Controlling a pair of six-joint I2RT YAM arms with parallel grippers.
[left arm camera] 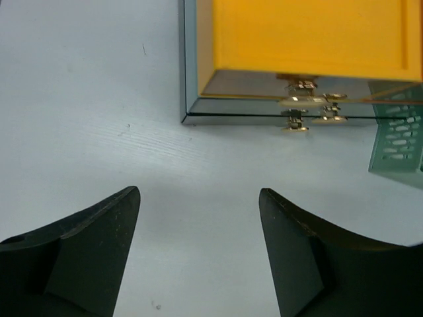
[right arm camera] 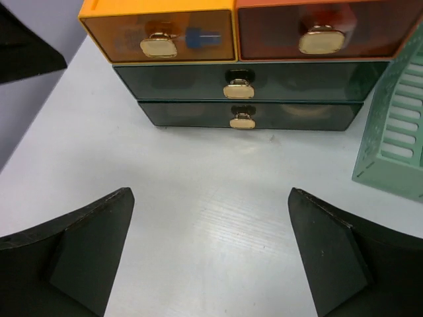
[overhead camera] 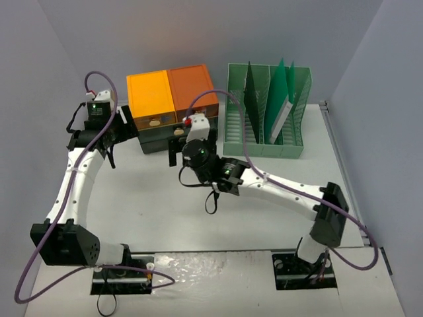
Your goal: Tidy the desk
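The off-white desk [overhead camera: 158, 211] carries a drawer unit [overhead camera: 172, 99] with a yellow and an orange top drawer over two dark green drawers. My left gripper [overhead camera: 124, 131] is open and empty just left of the unit; in the left wrist view it [left arm camera: 198, 193] hovers over bare desk [left arm camera: 92, 99], with the unit's front in sight. My right gripper [overhead camera: 180, 146] is open and empty in front of the drawers. In the right wrist view it [right arm camera: 210, 193] faces the gold knobs [right arm camera: 239, 88], with bare desk [right arm camera: 198, 198] between the fingers.
A green slotted file rack [overhead camera: 268, 125] with upright green folders stands right of the drawer unit, and its corner shows in the right wrist view [right arm camera: 396, 145]. The yellow drawer [right arm camera: 158, 34] has a blue item inside. Grey walls enclose the desk on three sides.
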